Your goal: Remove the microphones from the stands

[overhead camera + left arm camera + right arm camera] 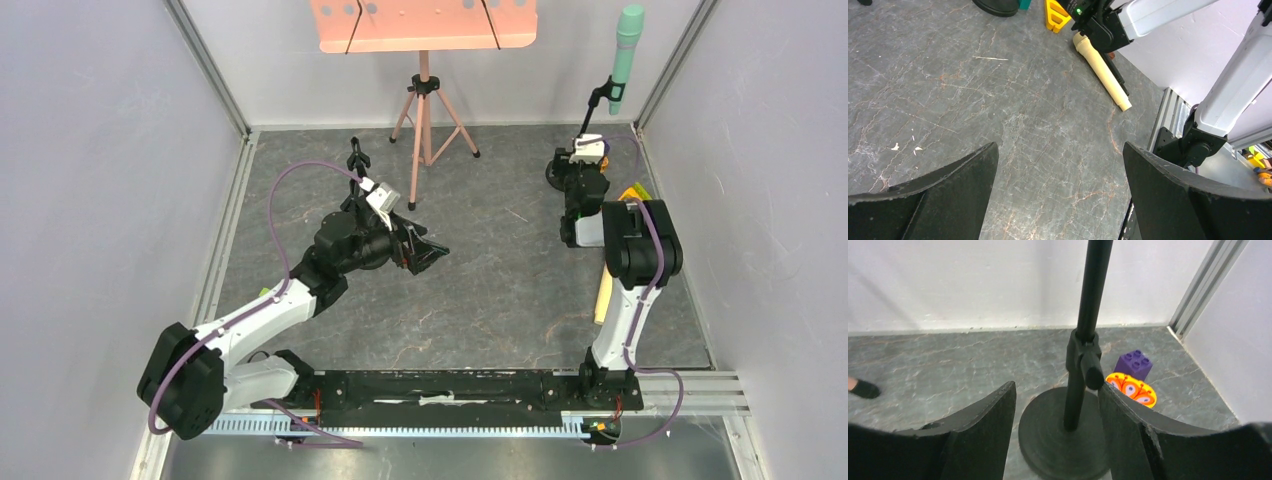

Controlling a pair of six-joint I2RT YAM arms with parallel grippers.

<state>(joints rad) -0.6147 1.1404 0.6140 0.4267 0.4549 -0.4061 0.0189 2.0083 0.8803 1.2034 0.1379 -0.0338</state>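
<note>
A mint-green microphone (628,55) sits upright in the clip of a black stand (592,108) at the back right corner. The stand's pole (1089,315) rises from a round black base (1063,442). My right gripper (1057,387) is open low down at the stand, with the pole between its fingers and nearer the right one, which is close to the pole's clamp knob (1092,371). From above it shows at the stand's foot (566,162). My left gripper (436,250) is open and empty above the bare floor (1059,145). The microphone is out of both wrist views.
A pink music stand (425,25) on a tripod (427,125) stands at the back centre. A cream cylinder (1100,70) and a yellow piece (1055,12) lie by the right arm. A purple brick (1134,364) and an orange patterned toy (1131,388) lie behind the stand's base.
</note>
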